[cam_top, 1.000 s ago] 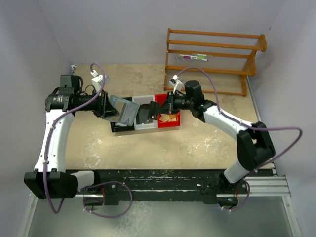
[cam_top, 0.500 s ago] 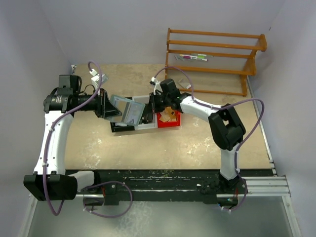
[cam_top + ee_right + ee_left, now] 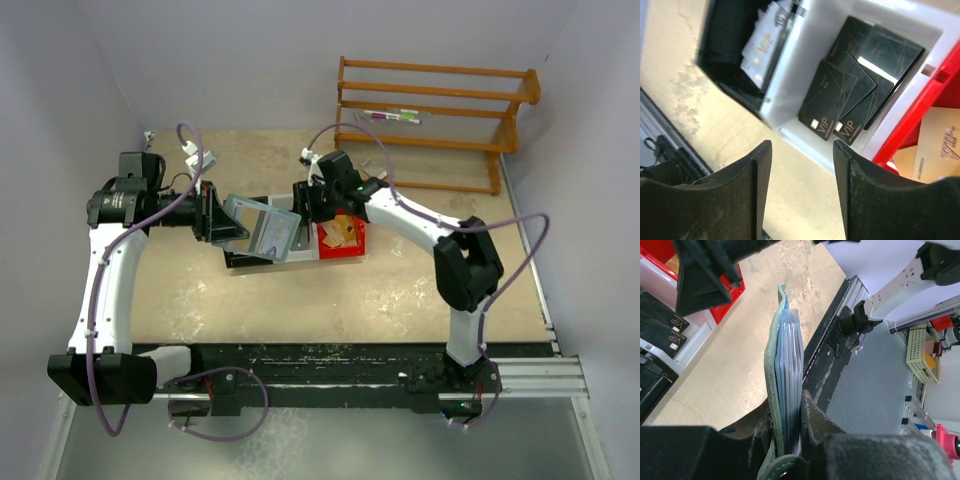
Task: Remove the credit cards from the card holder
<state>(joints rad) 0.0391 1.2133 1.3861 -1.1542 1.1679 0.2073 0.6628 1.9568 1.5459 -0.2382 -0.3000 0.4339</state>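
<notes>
1. The left jaws pinch the card holder (image 3: 771, 370) by one end and hold it edge-on above the desk (image 3: 330, 300).
2. The clear plastic sleeves, a light blue stack, sit inside the card holder with their edges showing.
3. The card holder hangs over the left end of a row of bins, above the black bin (image 3: 245, 262).
4. The right jaws are spread and grip nothing, above the white bin (image 3: 790, 115), which holds black cards (image 3: 850, 90).
5. The red bin (image 3: 920, 125) is just right of the white one.
</notes>
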